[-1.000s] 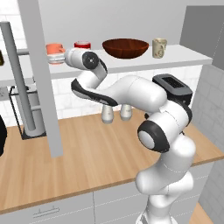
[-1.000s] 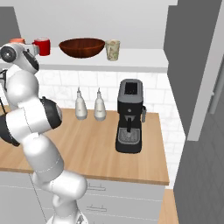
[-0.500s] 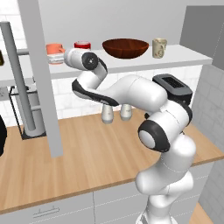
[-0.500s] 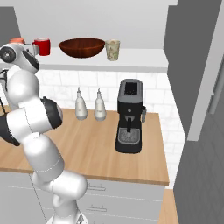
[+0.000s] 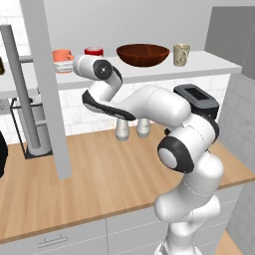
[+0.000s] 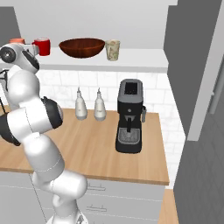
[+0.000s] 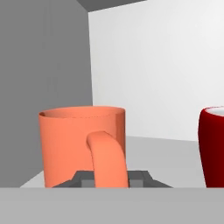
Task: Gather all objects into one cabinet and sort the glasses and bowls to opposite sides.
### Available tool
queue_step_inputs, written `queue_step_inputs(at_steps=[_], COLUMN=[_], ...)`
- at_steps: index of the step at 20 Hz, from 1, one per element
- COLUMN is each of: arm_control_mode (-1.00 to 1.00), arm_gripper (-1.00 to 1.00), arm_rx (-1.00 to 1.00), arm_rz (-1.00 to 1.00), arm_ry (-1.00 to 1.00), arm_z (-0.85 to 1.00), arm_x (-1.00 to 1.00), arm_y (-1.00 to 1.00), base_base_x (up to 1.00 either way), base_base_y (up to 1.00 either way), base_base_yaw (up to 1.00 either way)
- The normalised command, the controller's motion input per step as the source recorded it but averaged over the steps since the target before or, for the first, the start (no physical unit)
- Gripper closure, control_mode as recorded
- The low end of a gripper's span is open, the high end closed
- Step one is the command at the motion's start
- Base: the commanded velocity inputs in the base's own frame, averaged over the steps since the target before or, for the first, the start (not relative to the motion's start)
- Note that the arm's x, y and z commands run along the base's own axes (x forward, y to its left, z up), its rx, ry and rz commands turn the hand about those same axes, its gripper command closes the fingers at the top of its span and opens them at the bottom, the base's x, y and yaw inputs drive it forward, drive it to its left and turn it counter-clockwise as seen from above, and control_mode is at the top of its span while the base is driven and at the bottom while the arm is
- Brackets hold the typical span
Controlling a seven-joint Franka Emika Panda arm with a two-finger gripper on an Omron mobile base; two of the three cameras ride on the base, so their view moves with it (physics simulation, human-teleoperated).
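The grey cabinet stands open, its pale shelf carrying all four task things in a row; the wooden desk lies below it, with a black coffee machine near its right end and two white bottles against the tiled wall; the white arm reaches up from the desk's front edge to the shelf's left end. On the shelf, the dark brown bowl sits near the middle, the beige mug just to its right, the red tumbler to its left, and the coral-orange mug at the far left, close to the cabinet's side wall. The end effector is at that mug, which stands upright on the shelf; in the hand view the mug's handle rises between the two dark fingertips, which sit narrow and close on either side of it, apparently pinching the handle; the red tumbler stands just beside, apart from the mug.
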Motion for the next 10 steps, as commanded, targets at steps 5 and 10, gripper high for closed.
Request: queue_step_inputs(at_steps=[5, 10], arm_control_mode=[-1.0, -1.0], arm_gripper=[-1.0, -1.0], arm_rx=[0.0, 0.0], arm_rz=[0.0, 0.0], arm_ry=[-0.01, 0.0], arm_z=[0.0, 0.01], arm_x=[-0.1, -0.3], arm_y=[-0.04, -0.17], base_base_x=[0.0, 0.0], base_base_y=[0.0, 0.0], base_base_yaw=[0.0, 0.0])
